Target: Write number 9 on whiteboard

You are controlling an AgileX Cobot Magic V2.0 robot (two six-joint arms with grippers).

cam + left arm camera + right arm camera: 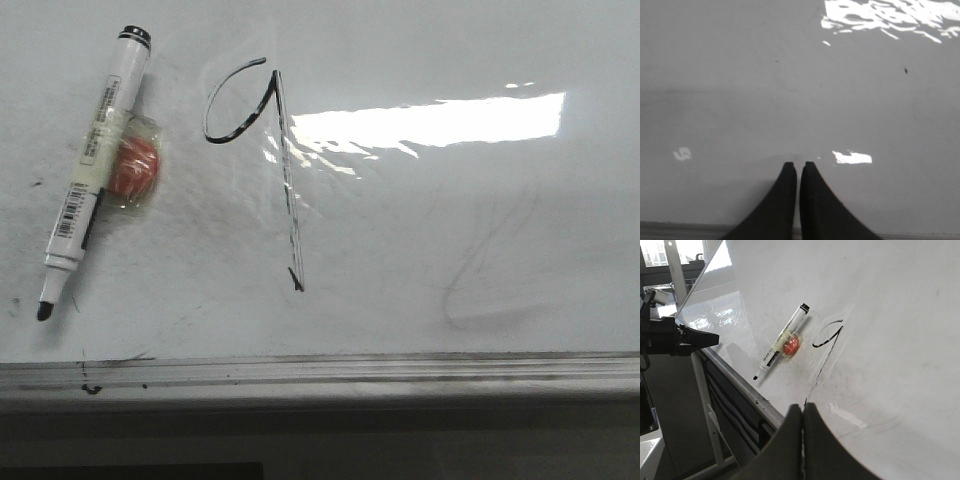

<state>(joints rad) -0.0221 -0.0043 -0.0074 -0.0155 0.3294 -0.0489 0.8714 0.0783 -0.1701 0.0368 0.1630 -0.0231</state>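
The number 9 (262, 160) stood fully drawn on the whiteboard (450, 250) toward its near left corner, the uncapped marker (92, 170) lay beside it, and both the left end effector (798, 170) and right end effector (803, 412) were clenched empty, so the task looked complete

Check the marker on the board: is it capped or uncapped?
Uncapped. The marker lies flat on the whiteboard with its dark tip bare at the lower end; no cap shows there.

Marker (95, 165) label print too small to read; whiteboard (450, 260) cropped by front view edges.
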